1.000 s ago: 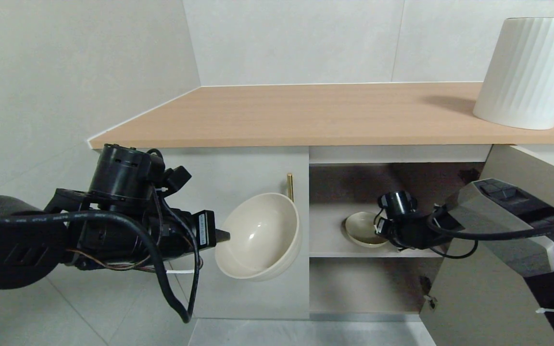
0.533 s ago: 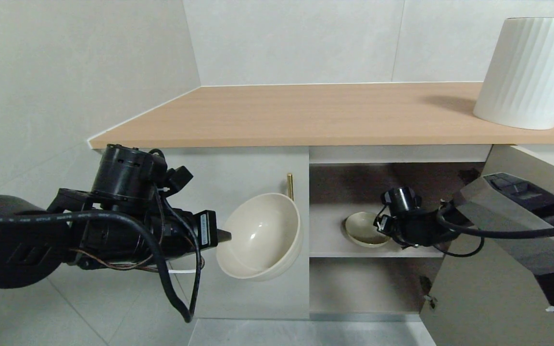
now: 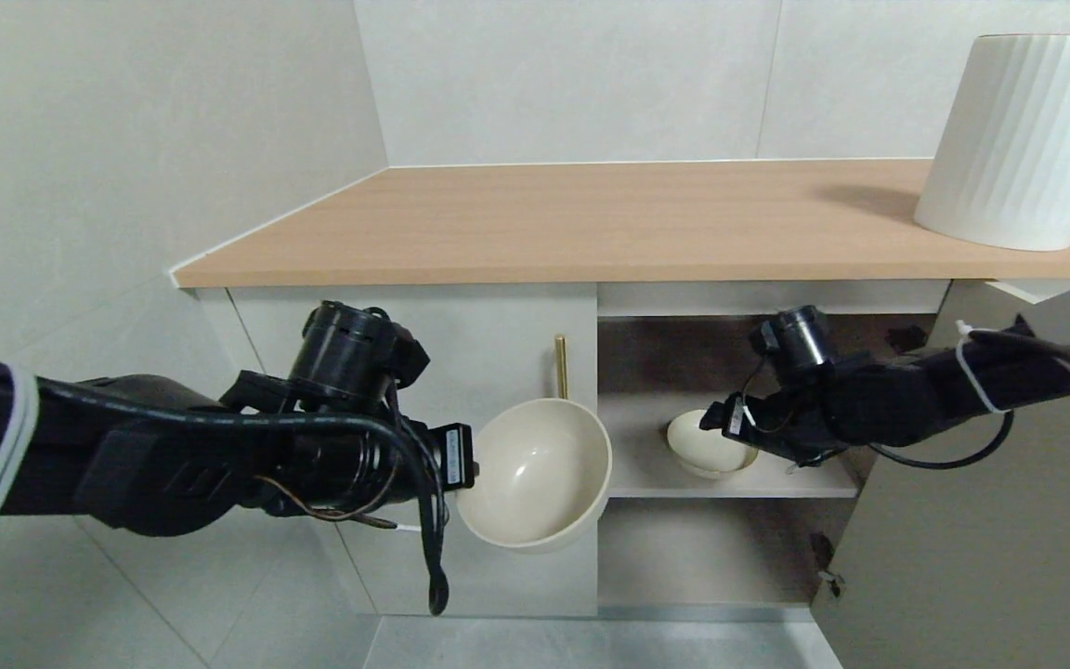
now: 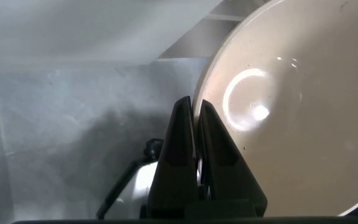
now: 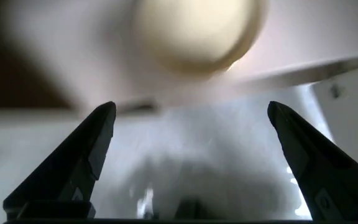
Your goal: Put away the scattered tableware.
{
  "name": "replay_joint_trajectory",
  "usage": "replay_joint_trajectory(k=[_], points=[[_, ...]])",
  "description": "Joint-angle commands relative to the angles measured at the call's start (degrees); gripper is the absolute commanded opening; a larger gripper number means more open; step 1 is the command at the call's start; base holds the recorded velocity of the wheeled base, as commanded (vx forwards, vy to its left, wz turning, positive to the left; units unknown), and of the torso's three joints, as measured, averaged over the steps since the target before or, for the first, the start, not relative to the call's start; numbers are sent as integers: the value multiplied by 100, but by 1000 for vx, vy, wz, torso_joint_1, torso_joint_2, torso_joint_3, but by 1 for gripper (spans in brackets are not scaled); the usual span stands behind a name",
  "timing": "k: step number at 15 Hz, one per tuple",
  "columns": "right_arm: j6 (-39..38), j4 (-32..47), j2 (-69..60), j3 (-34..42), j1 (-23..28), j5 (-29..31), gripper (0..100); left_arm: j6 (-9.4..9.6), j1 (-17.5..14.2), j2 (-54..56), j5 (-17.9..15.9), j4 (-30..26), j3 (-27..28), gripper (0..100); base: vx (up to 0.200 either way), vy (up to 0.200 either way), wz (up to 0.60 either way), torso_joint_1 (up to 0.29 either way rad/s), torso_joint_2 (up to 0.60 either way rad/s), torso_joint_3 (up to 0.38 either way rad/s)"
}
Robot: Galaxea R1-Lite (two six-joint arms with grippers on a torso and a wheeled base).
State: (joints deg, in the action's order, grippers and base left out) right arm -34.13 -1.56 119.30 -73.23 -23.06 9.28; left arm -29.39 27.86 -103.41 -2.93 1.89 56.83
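I have the left gripper (image 3: 466, 465) clamped on the rim of a large cream ceramic bowl (image 3: 535, 478), which sits in the lower middle of the head view. In the left wrist view the two dark fingers (image 4: 182, 134) pinch the thin edge of that bowl (image 4: 291, 106), one on each face. The bowl hangs tilted, its glossy hollow facing up and toward me, in front of the closed pale grey cabinet door (image 3: 461, 344) and just below its slim brass handle (image 3: 560, 362). Right of centre, the right gripper (image 3: 716, 423) is in front of the open cabinet bay, near a small cream bowl (image 3: 707, 448) that rests on the grey middle shelf (image 3: 814, 483). The right wrist view shows that gripper (image 5: 191, 112) with its fingers spread wide and nothing between them, and the small bowl (image 5: 194, 31) beyond the tips. I cannot tell whether anything touches it. Above runs the light wooden countertop (image 3: 591, 223), with a tall white ribbed cylinder (image 3: 1023, 139) standing at the upper right. The open cabinet door (image 3: 944, 557) fills the lower right.
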Motion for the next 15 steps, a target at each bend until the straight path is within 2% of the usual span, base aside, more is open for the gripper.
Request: replay_joint_trajectory(k=[1,4,5,6,8,15], points=[[311,253,-1453,634,-576,-453,100,-5,282,-636,301,-4,144,0,0,0,0,0,0,0],[460,455,-1805,951,-1253,-532,100,-23,572,-988,556,22,188,0,0,0,0,0,0,0],[460,455,-1805,951,-1253,-532,100,-23,572,-988,556,22,188,0,0,0,0,0,0,0],[522,604,-1822,1047,-1605,-523,100,-23,756,-1128,741,13,188,0,0,0,0,0,0,0],[636,622,-1726,1179,-1816,-497,100,-32,879,-1128,952,13,170,0,0,0,0,0,0,0],[750,569,-873,1214,-2123,241,100,-40,959,-1085,961,-4,126,0,0,0,0,0,0,0]])
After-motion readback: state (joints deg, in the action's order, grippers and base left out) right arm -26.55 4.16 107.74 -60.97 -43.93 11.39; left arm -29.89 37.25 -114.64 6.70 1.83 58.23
